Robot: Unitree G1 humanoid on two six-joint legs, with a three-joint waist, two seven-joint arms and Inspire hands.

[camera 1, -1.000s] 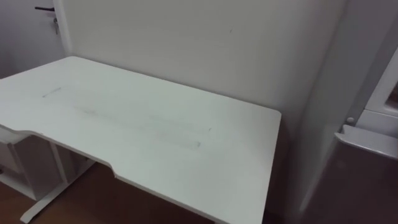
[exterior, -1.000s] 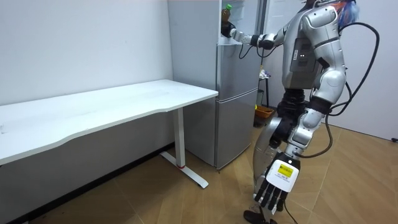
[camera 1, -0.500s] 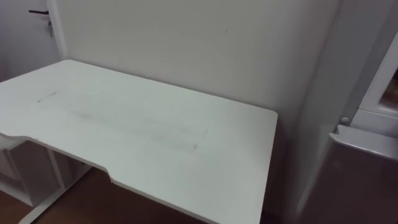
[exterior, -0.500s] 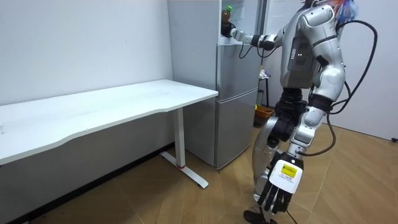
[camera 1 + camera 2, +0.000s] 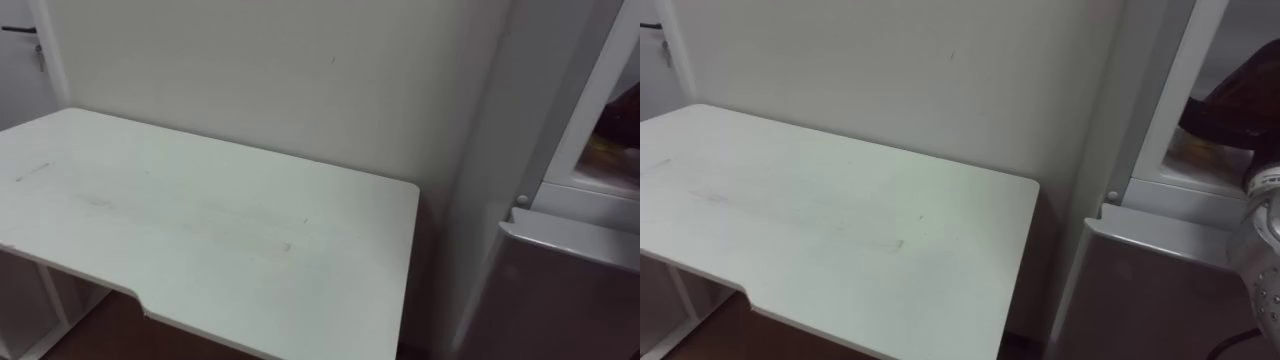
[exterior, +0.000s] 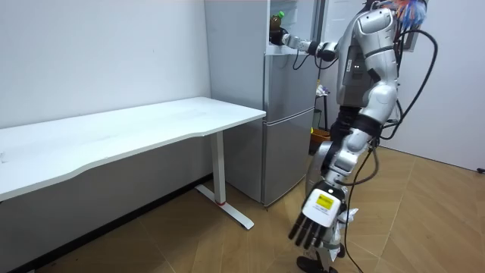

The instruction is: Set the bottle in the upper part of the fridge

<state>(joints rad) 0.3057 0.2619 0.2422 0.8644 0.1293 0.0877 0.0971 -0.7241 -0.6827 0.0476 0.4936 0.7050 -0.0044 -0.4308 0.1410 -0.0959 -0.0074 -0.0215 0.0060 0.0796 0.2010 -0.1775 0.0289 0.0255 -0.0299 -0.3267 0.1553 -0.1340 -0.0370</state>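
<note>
Right hand [image 6: 281, 38] — arm outstretched — clasps bottle [image 6: 277, 17] at upper fridge [image 6: 235, 26]; left hand [image 6: 312, 224] dangles.

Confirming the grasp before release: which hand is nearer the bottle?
Right. The right hand is raised at the upper fridge with its fingers round the bottle. The left hand hangs open far below it, near the floor.

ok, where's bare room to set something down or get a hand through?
Table top is bare throughout, bordered by the wall behind and the fridge off its end. Crowded: the upper fridge opening, where the right hand holds the bottle. Left hand hangs open near the floor.
</note>
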